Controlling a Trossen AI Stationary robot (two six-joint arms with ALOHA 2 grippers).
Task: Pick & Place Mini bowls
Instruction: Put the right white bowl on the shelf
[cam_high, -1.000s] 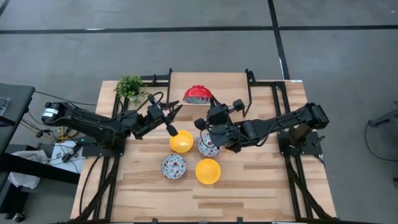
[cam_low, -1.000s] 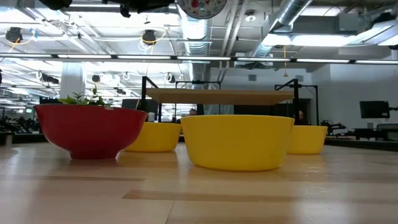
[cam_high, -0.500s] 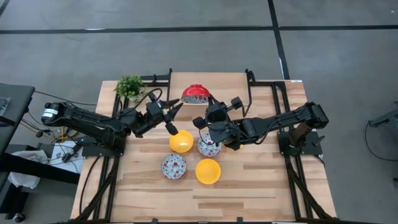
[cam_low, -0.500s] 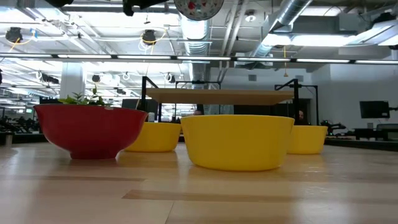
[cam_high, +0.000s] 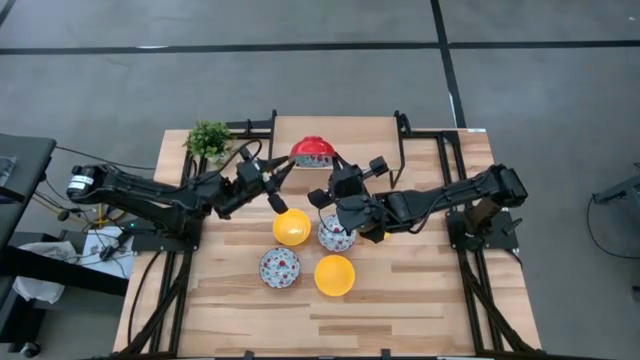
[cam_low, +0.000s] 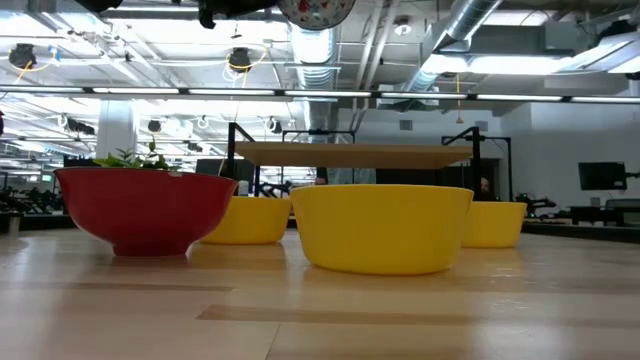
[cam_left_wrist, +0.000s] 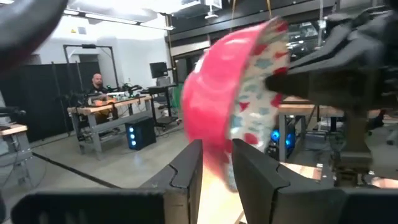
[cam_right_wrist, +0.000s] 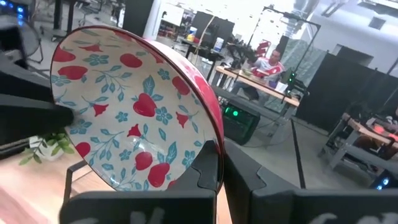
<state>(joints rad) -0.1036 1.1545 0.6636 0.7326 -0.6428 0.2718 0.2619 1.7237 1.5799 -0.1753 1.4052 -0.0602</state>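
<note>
Two claws converge on one bowl above the back of the bench (cam_high: 400, 300). My right claw (cam_right_wrist: 221, 155) is pressed together on the rim of a floral bowl (cam_right_wrist: 134, 112), pinching it so that it stands tilted on edge. Its white inside, with red and blue flowers, faces the right wrist camera, and its red outside is turned away. From above, this lifted bowl shows as a red dome near the bench's far edge, between the two arms. The low view catches its patterned underside at the very top of the frame, clear of the bench.

My left claw (cam_high: 280, 175) reaches in from the opposite side and sits just beside the same bowl. In its wrist view the rim hangs just over the claw, but I cannot tell whether that claw is spread or pinching it.

Five more mini bowls sit on the bench in a loose cluster under and in front of the arms. A yellow bowl (cam_high: 291, 227) lies just beside a second floral bowl (cam_high: 337, 237), which is partly under the right arm. Nearer the front are a third floral bowl (cam_high: 280, 267) and another yellow bowl (cam_high: 334, 275), and a third yellow one is mostly hidden under the right arm. A small potted plant (cam_high: 209, 140) stands at the back left corner, well apart from them.
</note>
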